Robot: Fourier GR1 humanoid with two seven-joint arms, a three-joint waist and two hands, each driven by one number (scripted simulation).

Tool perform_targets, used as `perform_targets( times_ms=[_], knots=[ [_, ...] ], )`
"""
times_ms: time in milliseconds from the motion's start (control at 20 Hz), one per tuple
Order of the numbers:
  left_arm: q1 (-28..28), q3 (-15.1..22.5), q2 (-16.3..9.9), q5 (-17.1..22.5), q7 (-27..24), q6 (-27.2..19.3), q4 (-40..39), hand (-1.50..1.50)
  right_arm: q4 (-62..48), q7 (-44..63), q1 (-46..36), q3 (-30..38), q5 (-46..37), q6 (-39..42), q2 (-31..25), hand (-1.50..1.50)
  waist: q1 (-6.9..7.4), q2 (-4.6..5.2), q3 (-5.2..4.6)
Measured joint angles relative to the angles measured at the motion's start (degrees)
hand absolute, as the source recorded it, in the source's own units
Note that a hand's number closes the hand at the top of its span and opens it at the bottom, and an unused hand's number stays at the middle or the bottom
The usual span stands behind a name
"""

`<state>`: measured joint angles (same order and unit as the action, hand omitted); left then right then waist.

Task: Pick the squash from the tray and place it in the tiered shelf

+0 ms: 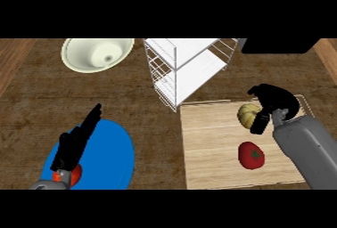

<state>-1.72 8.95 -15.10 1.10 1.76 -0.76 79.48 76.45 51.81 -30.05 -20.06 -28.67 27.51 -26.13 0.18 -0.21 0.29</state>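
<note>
Squash [248, 115]: tan, ribbed, rounded, lying on the pale wooden tray [211, 151] toward its 1 o'clock corner; long axis runs roughly 12 to 6 o'clock. Right hand [273, 104], black, curls around the squash's right side, partly hiding it. A glossy red tomato [251, 155] lies at the squash's 6 o'clock. The white wire tiered shelf [184, 67] stands at 11 o'clock from the tray. Cream bowl [97, 54] at far left. Left hand [79, 138], fingers straight, rests over a blue plate [112, 156].

Tan ribbed squash [248, 114], red tomato [251, 155] — pale wood tray [211, 147]; blue plate [108, 156], white wire shelf [184, 67], cream bowl [95, 53].
</note>
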Motion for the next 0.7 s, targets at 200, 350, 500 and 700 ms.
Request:
perform_targets(
  times_ms=[200,350,500,700],
  knots=[
    [-0.87,-1.23,0.13,0.06,0.82,1.25,-0.45,0.0,-1.2,-3.9,0.33,0.01,-2.89,0.14,1.41,1.5,0.01,-0.05,-0.22],
    [-0.59,-1.43,0.87,-0.89,0.65,1.33,-0.36,0.0,-1.63,-6.73,1.13,0.84,-5.5,-1.06,2.13,1.5,0.02,-0.2,-0.31],
    [-0.63,-1.98,1.28,-1.52,1.43,1.63,-0.05,0.0,-1.87,-7.58,1.2,1.47,-8.2,-1.73,3.54,1.5,0.02,-0.14,-0.29],
    [0.29,-2.09,2.04,-2.72,0.6,1.45,0.5,0.0,-1.17,-7.4,0.31,2.51,-11.4,-2.31,4.3,1.5,-0.01,-0.05,-0.1]
  ],
)
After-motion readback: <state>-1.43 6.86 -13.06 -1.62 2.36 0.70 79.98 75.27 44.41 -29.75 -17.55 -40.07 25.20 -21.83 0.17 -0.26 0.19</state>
